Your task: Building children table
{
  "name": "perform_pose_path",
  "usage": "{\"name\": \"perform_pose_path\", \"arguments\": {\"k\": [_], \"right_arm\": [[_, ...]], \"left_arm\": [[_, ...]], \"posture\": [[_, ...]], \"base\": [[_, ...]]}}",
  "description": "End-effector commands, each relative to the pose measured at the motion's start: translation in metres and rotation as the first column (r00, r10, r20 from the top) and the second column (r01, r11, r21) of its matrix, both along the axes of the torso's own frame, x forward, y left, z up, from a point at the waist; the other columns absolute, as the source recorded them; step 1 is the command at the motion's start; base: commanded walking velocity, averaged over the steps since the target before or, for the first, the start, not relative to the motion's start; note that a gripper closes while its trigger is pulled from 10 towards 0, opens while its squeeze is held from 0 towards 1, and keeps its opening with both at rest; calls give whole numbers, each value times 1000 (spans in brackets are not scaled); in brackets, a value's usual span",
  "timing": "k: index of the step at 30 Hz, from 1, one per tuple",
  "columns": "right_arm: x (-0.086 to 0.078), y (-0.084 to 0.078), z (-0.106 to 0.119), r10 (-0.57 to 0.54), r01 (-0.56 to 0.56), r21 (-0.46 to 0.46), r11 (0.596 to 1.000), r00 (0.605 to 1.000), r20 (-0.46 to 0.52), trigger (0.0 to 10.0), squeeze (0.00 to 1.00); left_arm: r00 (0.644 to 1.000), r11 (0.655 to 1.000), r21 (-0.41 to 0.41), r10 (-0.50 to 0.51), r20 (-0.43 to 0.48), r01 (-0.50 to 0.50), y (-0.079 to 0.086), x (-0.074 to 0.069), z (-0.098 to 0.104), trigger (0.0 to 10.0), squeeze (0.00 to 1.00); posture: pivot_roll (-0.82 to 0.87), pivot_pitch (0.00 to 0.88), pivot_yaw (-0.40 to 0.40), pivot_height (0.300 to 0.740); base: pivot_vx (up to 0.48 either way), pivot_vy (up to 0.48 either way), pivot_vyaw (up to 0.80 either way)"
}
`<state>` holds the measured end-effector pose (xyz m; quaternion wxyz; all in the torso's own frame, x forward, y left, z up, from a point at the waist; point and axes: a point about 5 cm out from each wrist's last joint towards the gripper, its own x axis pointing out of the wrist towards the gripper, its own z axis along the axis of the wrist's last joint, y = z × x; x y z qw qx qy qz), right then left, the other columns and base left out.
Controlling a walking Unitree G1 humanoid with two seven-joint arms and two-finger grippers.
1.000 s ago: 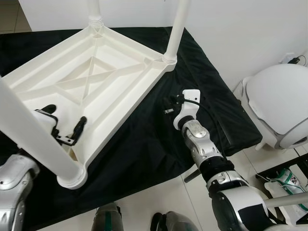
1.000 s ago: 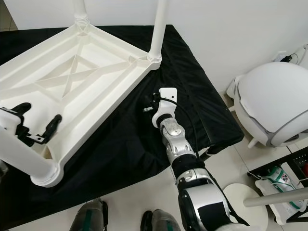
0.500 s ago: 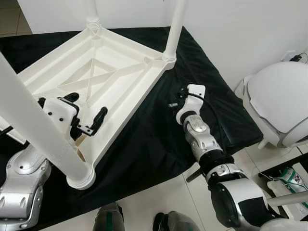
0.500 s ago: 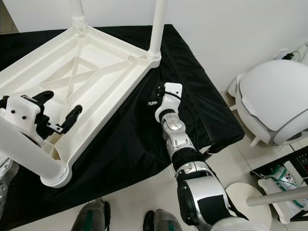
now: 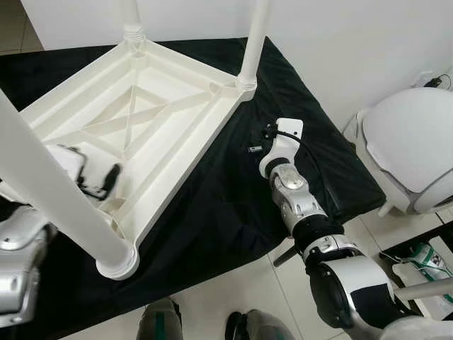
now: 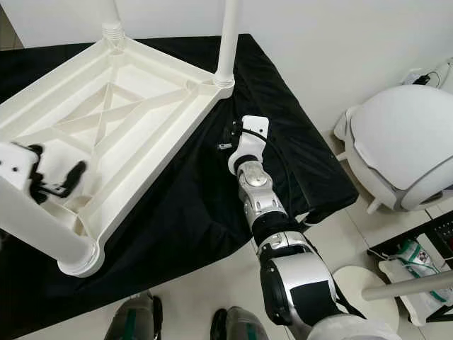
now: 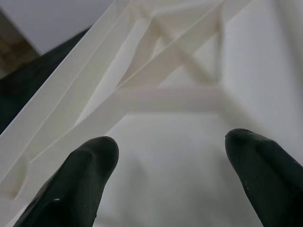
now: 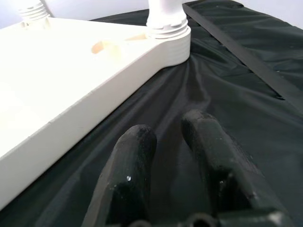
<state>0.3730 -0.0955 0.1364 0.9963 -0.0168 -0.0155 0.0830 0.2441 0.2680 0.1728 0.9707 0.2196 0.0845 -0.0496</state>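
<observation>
A white plastic children's table (image 5: 191, 159) lies upside down on a black cloth (image 5: 226, 205). White legs stand in its far left corner (image 5: 129, 18), far right corner (image 5: 253, 42) and near corner (image 5: 49, 191). My left gripper (image 5: 98, 177) is blurred and sits inside the ribbed underside, just behind the near leg. It is open, and the left wrist view has its fingers (image 7: 85, 165) spread over the crossed ribs. My right gripper (image 5: 260, 139) hovers low over the cloth, right of the table's long edge. Its fingers (image 8: 135, 156) are close together with nothing between them.
A large white rounded shell (image 5: 414, 142) stands on the floor to the right, past the cloth's edge. A white wall runs behind the table. My feet (image 5: 159, 322) are on the tiles at the front. A bag (image 5: 428, 258) lies at the lower right.
My left gripper rose over the table's underside half a second ago and has now swung back left and lower, blurred by motion. The right gripper edged slightly farther away.
</observation>
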Motion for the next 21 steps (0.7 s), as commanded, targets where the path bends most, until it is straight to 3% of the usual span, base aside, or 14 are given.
{"name": "perform_pose_path", "arguments": {"k": [1,3,9,14,16,18,20,21], "right_arm": [[0,-5,-4,-13,13,-13,1000,1000,-15,10000,0],[1,-7,-3,-17,17,-15,1000,1000,-11,10000,0],[3,-7,1,-12,12,-13,1000,1000,-2,10000,0],[5,-7,4,-13,13,-9,1000,1000,-3,10000,0],[6,-7,5,-23,23,-7,1000,1000,-7,10000,0],[11,-4,11,-35,35,0,999,999,-4,10000,0],[11,-4,11,-35,35,0,999,999,-4,10000,0],[16,4,19,-19,19,7,1000,1000,-5,10000,0]], "left_arm": [[985,983,53,174,2,-174,18,0,-4,10000,0],[977,975,73,211,-24,-209,27,2,-8,10000,0],[969,961,155,239,-54,-229,34,8,-10,10000,0],[964,960,166,244,-106,-225,38,14,-13,10000,0],[963,964,158,235,-135,-213,37,14,-16,10000,0],[960,981,143,164,-226,-133,25,10,-27,10000,0],[960,981,143,164,-226,-133,25,10,-27,10000,0],[954,990,116,105,-282,-75,14,5,-35,10000,0]], "posture": [[192,83,-78,740],[190,84,-83,740],[179,84,-95,740],[172,87,-96,740],[171,87,-95,740],[168,88,-84,740],[168,88,-84,740],[166,89,-81,740]], "base": [[0,0,0],[0,0,0],[0,0,0],[0,0,0],[0,0,0],[0,0,0],[0,0,0],[0,0,0]]}}
